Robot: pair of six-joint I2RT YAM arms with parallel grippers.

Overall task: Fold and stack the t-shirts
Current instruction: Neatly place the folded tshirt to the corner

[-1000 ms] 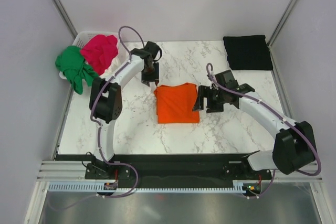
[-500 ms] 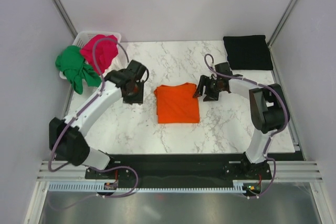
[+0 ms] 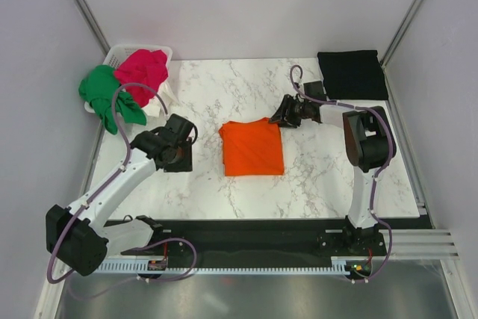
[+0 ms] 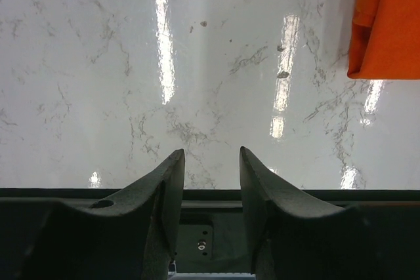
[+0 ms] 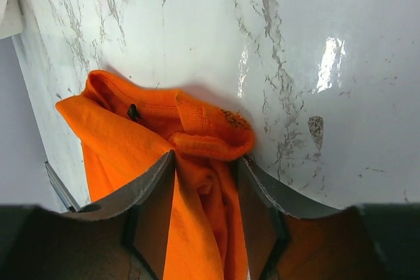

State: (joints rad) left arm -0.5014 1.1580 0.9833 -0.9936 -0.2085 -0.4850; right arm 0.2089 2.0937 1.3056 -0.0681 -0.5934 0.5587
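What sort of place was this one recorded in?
Probably a lab robot cell, not a home: a marble-patterned table boxed in by plain grey panels, with a metal mounting rail along its near edge.

Table: glossy white marble-patterned top [image 3: 224,192], veined in grey.
Light: long bright streaks [image 4: 164,50] mirrored in the tabletop (clearest in the left wrist view).
Walls: plain lilac-grey panels [image 3: 246,5] on three sides.
Back corners: slim metal posts [image 3: 82,4], slanting outward.
Near edge: black strip [image 3: 246,228], ribbed aluminium rail [image 3: 426,243], then a dull grey metal sheet [image 3: 246,293].
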